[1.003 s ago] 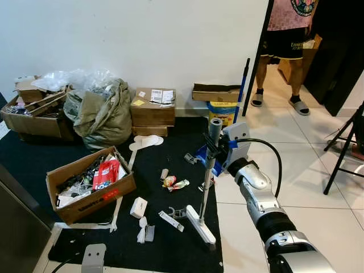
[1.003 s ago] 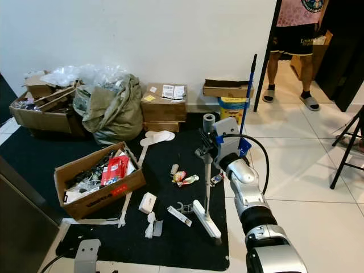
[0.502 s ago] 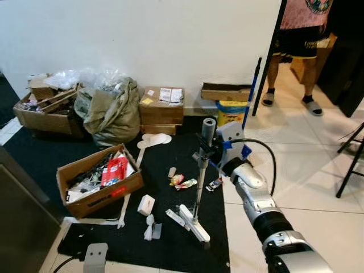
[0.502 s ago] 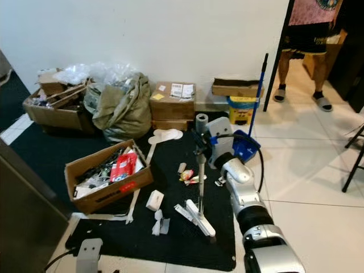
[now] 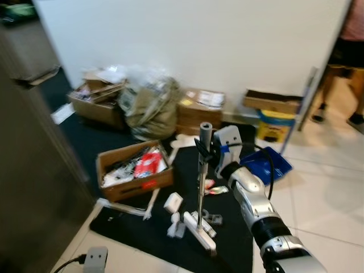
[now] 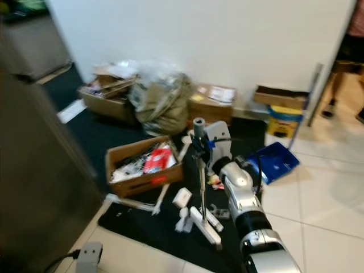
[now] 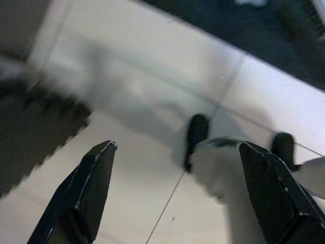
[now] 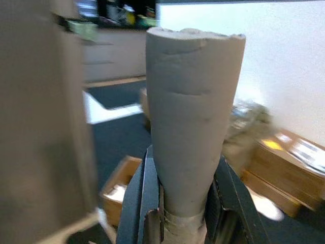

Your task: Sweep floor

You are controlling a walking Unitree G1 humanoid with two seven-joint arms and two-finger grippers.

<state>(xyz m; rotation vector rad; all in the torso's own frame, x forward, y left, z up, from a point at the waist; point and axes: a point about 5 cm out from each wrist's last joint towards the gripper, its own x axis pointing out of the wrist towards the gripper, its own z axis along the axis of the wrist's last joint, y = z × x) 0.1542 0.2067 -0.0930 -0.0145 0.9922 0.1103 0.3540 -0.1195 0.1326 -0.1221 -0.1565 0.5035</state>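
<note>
We are gripping the broom (image 5: 202, 187) near its grey top with the right gripper (image 5: 206, 149), fingers clamped around the upright pole; its white head is resting on the black mat (image 5: 142, 224) among scattered litter (image 5: 173, 202). A cardboard box (image 5: 134, 173) is sitting nearby, a blue dustpan (image 5: 264, 165) beyond. The left gripper (image 7: 177, 193) is hanging spread wide over pale floor tiles (image 7: 137, 188).

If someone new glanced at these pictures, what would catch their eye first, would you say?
Probably the right gripper clamped on the upright sweeper handle, its white head resting on the black mat amid scattered litter. Next, the open cardboard box of junk to the robot's left, and the blue dustpan at the mat's right edge.
</note>
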